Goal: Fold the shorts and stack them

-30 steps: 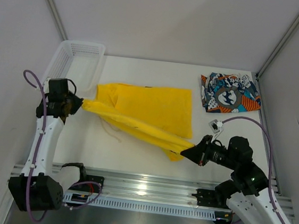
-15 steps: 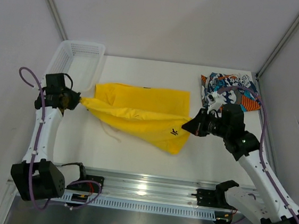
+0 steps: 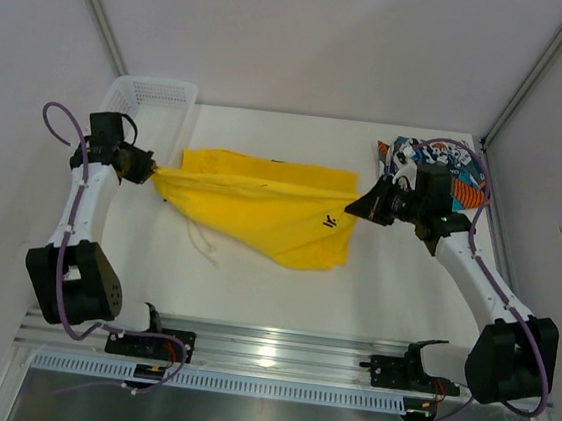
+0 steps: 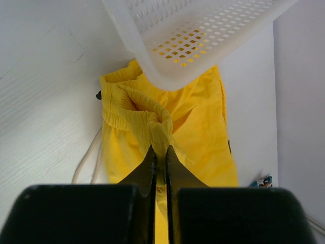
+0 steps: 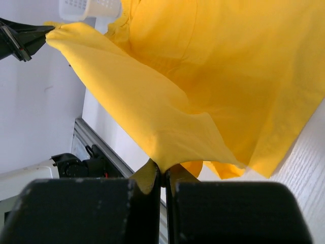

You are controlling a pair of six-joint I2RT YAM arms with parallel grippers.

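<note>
Yellow shorts (image 3: pixel 261 211) drape on the tabletop (image 3: pixel 252 298), stretched between the left end effector (image 3: pixel 151 169) and right end effector (image 3: pixel 355 208), each clamped on an edge; carry both corners evenly so the fold lands square

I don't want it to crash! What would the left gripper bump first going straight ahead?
The yellow shorts it is pinching; the left gripper points straight along them. The basket probably sits off that line.
</note>
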